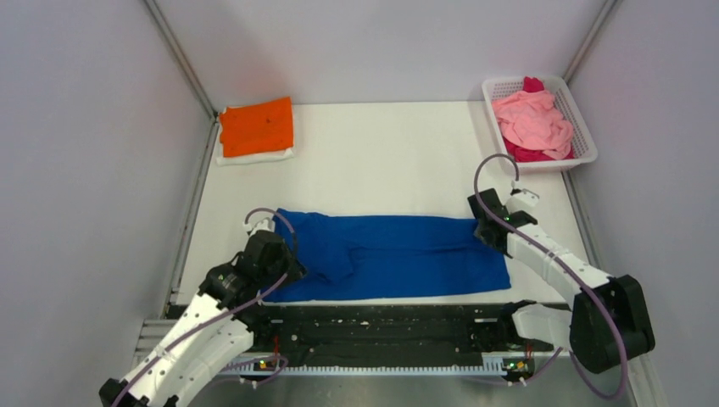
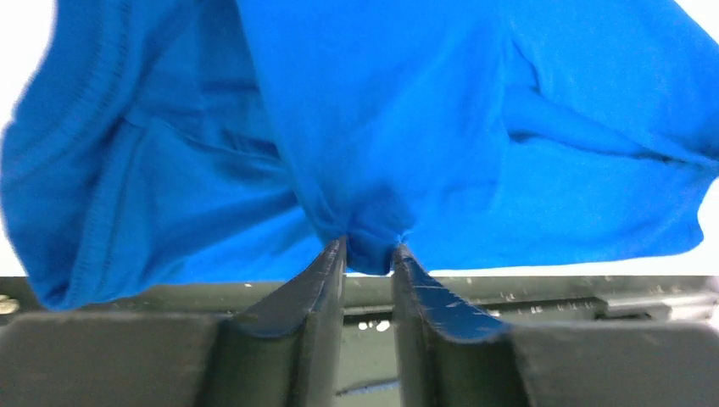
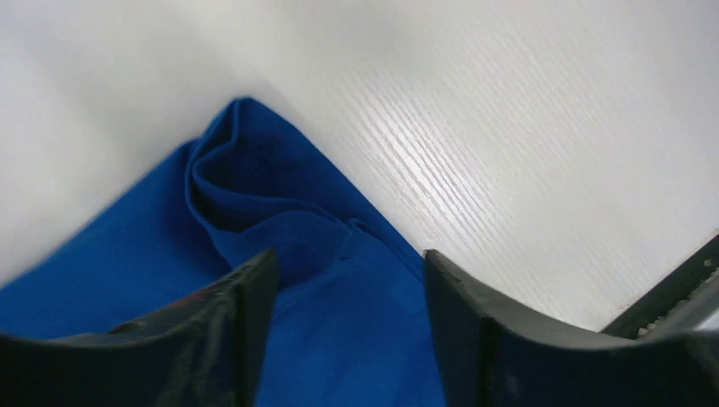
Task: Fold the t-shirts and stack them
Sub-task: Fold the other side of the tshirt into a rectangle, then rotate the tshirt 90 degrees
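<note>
- Fingers of the left gripper [image 1: 291, 266] meet the left end of the blue t-shirt [image 1: 398, 254]. The shirt lies spread along the near edge of the counter [image 1: 381, 161], and the right gripper [image 1: 481, 227] is at its far right corner.
- On the far left lies a folded orange t-shirt [image 1: 257, 125]; pink t-shirts [image 1: 532, 119] fill the white basket [image 1: 584, 127].
- Left wrist view: the left fingers [image 2: 314, 280] stand narrow, with a pinch of blue cloth between their tips.
- Right wrist view: the right fingers [image 3: 246, 297] stand wide apart over the shirt corner, not clamping it.
</note>
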